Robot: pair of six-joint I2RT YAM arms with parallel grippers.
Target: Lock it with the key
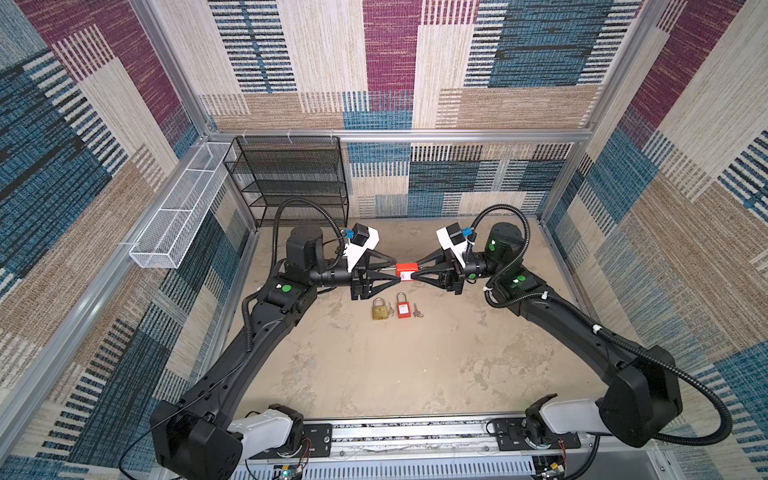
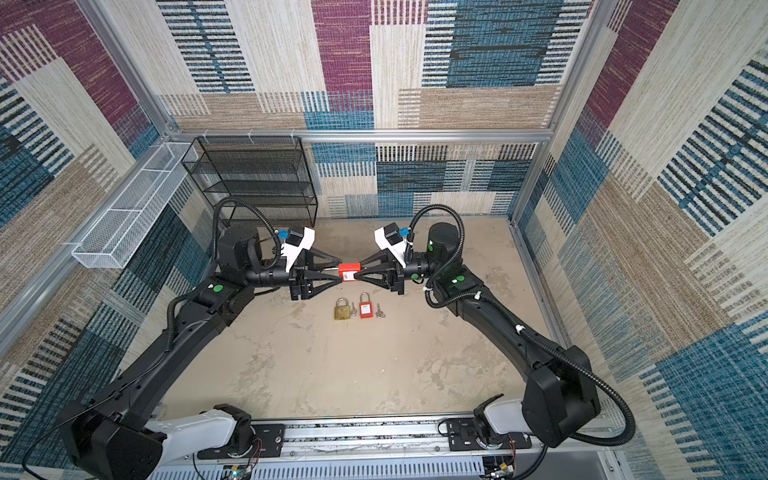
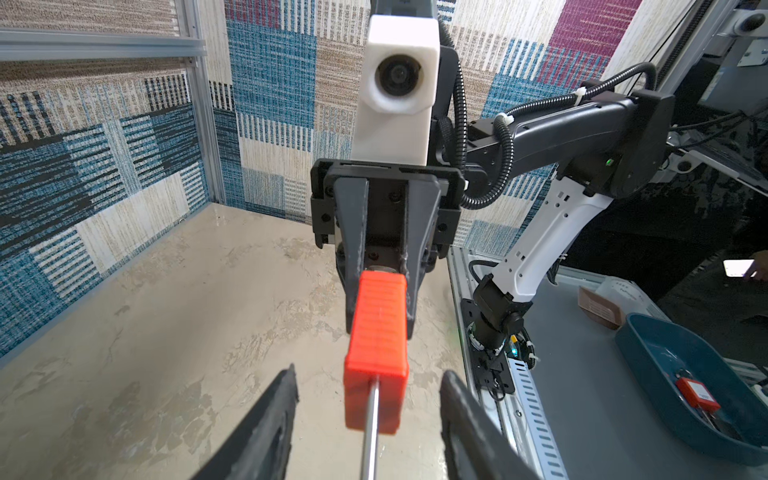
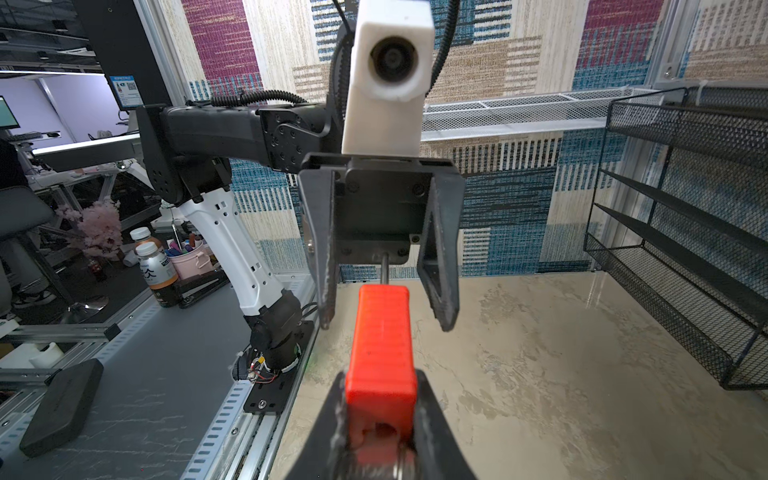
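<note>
Held lock: A red padlock (image 1: 405, 271) is held in the air above the table (image 1: 374, 374), at mid-scene between the two grippers. Its body is laid level, and the bare metal shackle (image 3: 370, 428) is pointed left.
Right gripper: The right gripper (image 4: 380, 399) is pinched on the right end of the red body, with one finger pressed against each side.
Left gripper: The left gripper (image 3: 368, 376) is placed at the left end of the padlock. Its jaws are spread, with its fingers (image 3: 266, 428) set on either side of the shackle. Both are seen apart from the shackle and from the body.
Keyhole end: This end is buried in the right gripper's grasp and blurred in the right wrist view. Whether a key is seated there cannot be told.
Row on the table: Four things are laid flat just on the near side of the grippers. From left to right they are a brass padlock (image 1: 379, 311), a small key (image 1: 390, 309) just beside it, a second red padlock (image 1: 402, 308) and a second key (image 1: 417, 311). All four are kept apart from both grippers.
Far left corner: A black mesh rack (image 1: 291, 178) is stood against the far wall. A white mesh basket (image 1: 178, 216) is fixed along the left wall beside it.
</note>
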